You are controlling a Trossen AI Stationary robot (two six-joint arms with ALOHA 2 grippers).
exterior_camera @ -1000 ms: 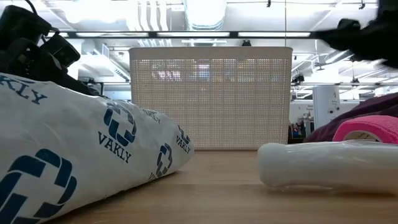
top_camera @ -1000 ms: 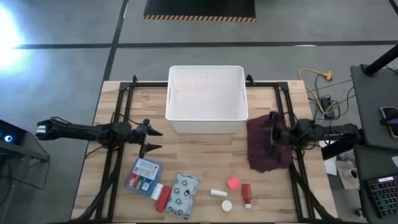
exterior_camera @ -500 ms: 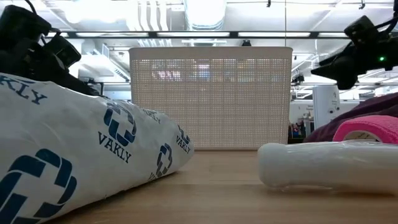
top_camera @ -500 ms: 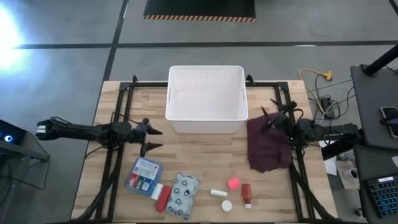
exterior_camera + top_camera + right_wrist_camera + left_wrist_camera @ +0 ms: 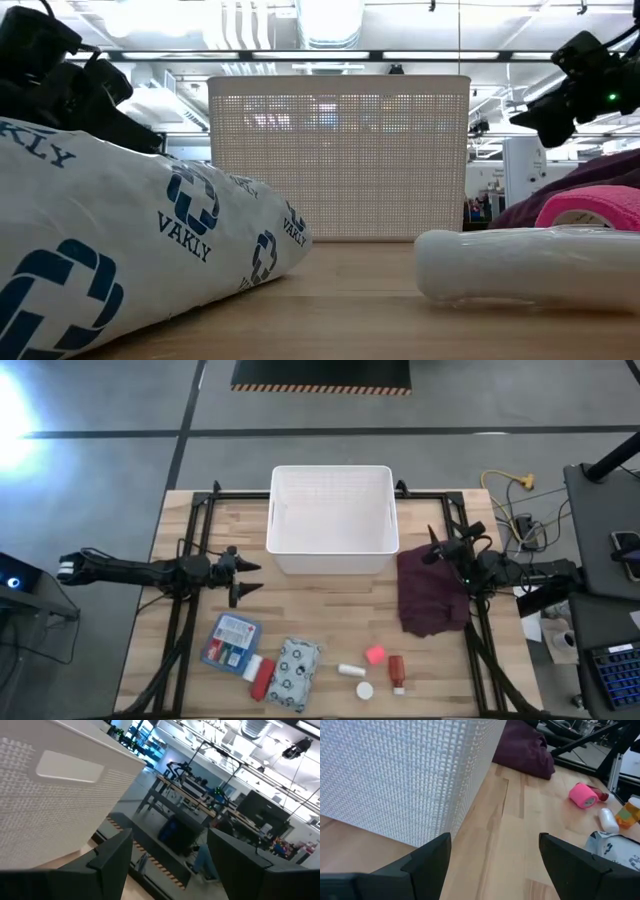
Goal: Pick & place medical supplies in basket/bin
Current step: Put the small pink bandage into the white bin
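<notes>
Bin: the white rectangular plastic tub with ribbed walls [image 5: 331, 520] sits at the table's 12 o'clock edge, and the high view shows nothing inside it.
Progress: by my read nothing is placed yet; every item is left to move.
Supplies row: strung along the 6 o'clock edge, well apart from the bin.
Blue packet: the flat blue packet with a red-and-white label [image 5: 229, 641] lies at 7 o'clock, a red tube [image 5: 262, 679] just beside it.
Pouch: the white pouch printed with dark blue logos [image 5: 296, 673] lies near 6 o'clock, looming large in the low view.
Small pieces: a small white bottle [image 5: 349, 670], a round white cap [image 5: 365, 689], a pink roll-shaped piece [image 5: 375, 654] and another red tube [image 5: 397, 673] cluster toward 5 o'clock.
Cloth: the crumpled maroon cloth [image 5: 430, 589] lies at 3 o'clock, not part of the job.
Left gripper: the left gripper [image 5: 243, 577] hovers at 9 o'clock beside the bin's front corner, jaws spread wide and empty, above the blue packet's side.
Right gripper: the right gripper [image 5: 437, 543] is raised over the cloth at 3 o'clock, jaws parted, carrying nothing.
Next: a descent onto one supply looks likely, probably on the left.
</notes>
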